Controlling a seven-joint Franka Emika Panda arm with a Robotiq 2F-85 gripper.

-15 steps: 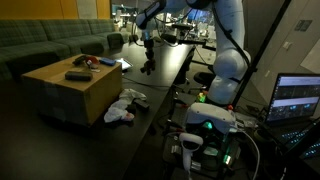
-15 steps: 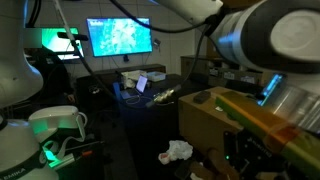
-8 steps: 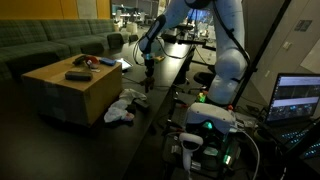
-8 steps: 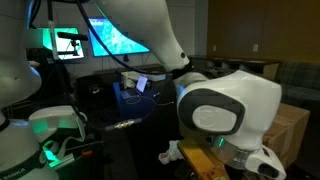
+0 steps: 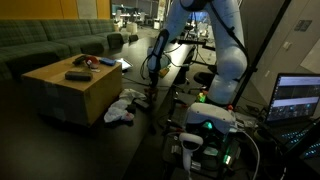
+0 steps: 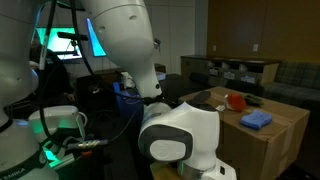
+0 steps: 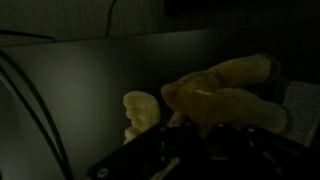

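Note:
My gripper (image 5: 150, 92) hangs low beside a dark table edge, just right of a crumpled white cloth (image 5: 122, 106) that lies on the table. In the wrist view a tan, soft-looking lump (image 7: 225, 95) and a pale crumpled piece (image 7: 142, 112) lie close ahead of the dark gripper (image 7: 190, 158). The fingers are in shadow, but the jaws are nearly closed. In an exterior view the arm's wrist (image 6: 180, 140) fills the foreground and hides the gripper.
A cardboard box (image 5: 62, 92) stands left of the cloth with a dark item (image 5: 78, 75) and a red item (image 5: 85, 61) on top. It also shows in an exterior view (image 6: 275, 135) with a red item (image 6: 236, 100) and a blue item (image 6: 257, 119). A laptop (image 5: 298, 98) stands right.
The arm has swung down from above the far table to low beside the white cloth. In the other exterior view the wrist has moved in front of the camera.

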